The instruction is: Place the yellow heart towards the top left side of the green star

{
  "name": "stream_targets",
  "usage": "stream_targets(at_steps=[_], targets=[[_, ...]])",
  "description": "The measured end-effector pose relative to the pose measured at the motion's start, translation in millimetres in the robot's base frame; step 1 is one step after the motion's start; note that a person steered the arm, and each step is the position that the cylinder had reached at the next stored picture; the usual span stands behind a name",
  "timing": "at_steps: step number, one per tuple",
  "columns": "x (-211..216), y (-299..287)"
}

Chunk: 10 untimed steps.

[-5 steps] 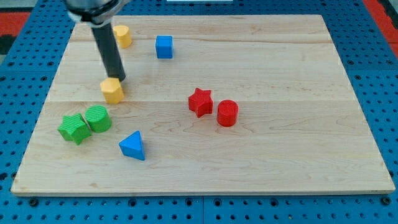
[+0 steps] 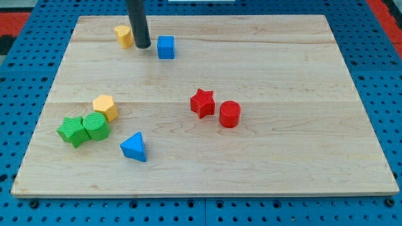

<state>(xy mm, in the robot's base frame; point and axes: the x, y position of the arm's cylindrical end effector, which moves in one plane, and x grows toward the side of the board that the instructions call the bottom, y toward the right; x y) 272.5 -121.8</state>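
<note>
The yellow heart (image 2: pixel 123 36) lies near the board's top left. My tip (image 2: pixel 143 47) rests just right of it, between it and the blue cube (image 2: pixel 166 47). The green star (image 2: pixel 73 130) lies at the lower left, touching a green cylinder (image 2: pixel 97 125) on its right. A yellow pentagon-like block (image 2: pixel 105 107) sits against the cylinder's upper right. The heart is far above the star, with most of the board's left side between them.
A blue triangle (image 2: pixel 134 147) lies below and right of the green blocks. A red star (image 2: pixel 202 103) and a red cylinder (image 2: pixel 230 114) sit together near the middle. The wooden board (image 2: pixel 301 75) ends in edges over a blue pegboard.
My tip has moved up and right, from beside the yellow pentagon to beside the yellow heart. The pentagon has slid down-left against the green cylinder, which shifted slightly.
</note>
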Motion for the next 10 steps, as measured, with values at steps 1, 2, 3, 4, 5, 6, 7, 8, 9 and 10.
stream_targets(at_steps=[1, 2, 3, 4, 5, 6, 7, 8, 9, 10], targets=[[-21, -25], [-22, -64], [-24, -92], [-45, -95], [-29, -112], [5, -114], [41, -115], [80, -116], [75, -135], [70, -159]])
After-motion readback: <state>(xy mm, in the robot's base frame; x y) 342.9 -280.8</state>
